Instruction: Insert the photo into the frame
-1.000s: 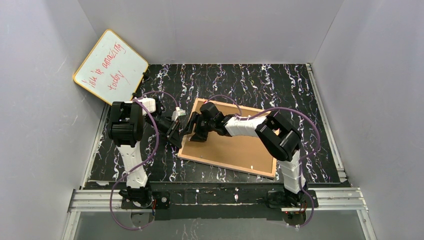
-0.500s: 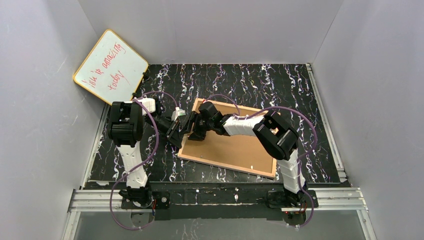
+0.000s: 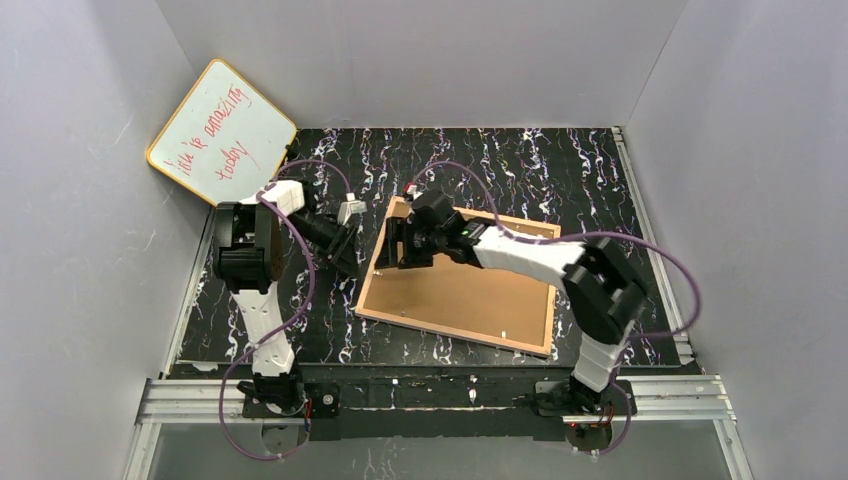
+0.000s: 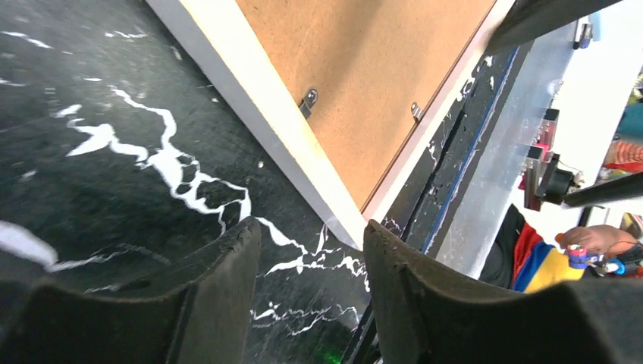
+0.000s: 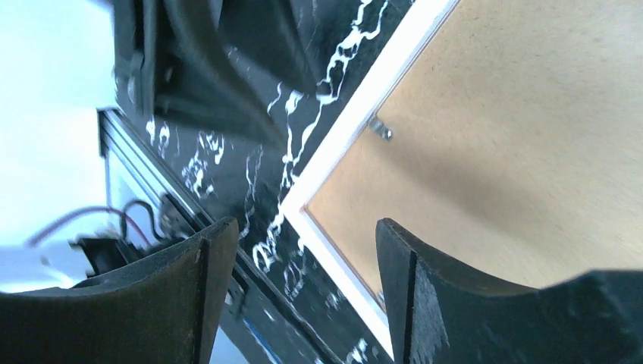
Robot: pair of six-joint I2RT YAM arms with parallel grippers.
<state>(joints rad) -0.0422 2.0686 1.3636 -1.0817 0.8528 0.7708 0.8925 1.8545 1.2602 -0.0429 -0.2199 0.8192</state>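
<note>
The frame (image 3: pixel 455 334) lies face down on the black marbled table, its white rim (image 4: pixel 258 114) around a brown backing board (image 3: pixel 470 290). Small metal tabs (image 4: pixel 307 98) sit along the board's edge. The photo is hidden or out of view. My left gripper (image 3: pixel 351 260) hovers just left of the frame's left edge; in the left wrist view its jaws (image 4: pixel 311 227) stand open over bare table, the frame's corner just beyond them. My right gripper (image 3: pixel 393 246) hangs over the frame's left edge, open (image 5: pixel 305 227), straddling the rim (image 5: pixel 356 129) with nothing held.
A yellow-rimmed whiteboard (image 3: pixel 222 133) with red writing leans in the back left corner. Grey walls close the table on three sides. An aluminium rail (image 3: pixel 440 395) carrying both arm bases runs along the near edge.
My left gripper has opened and risen a little, off the frame's edge. The right arm has stretched out flatter, its gripper shifting slightly farther along the left edge and opening a little wider.
</note>
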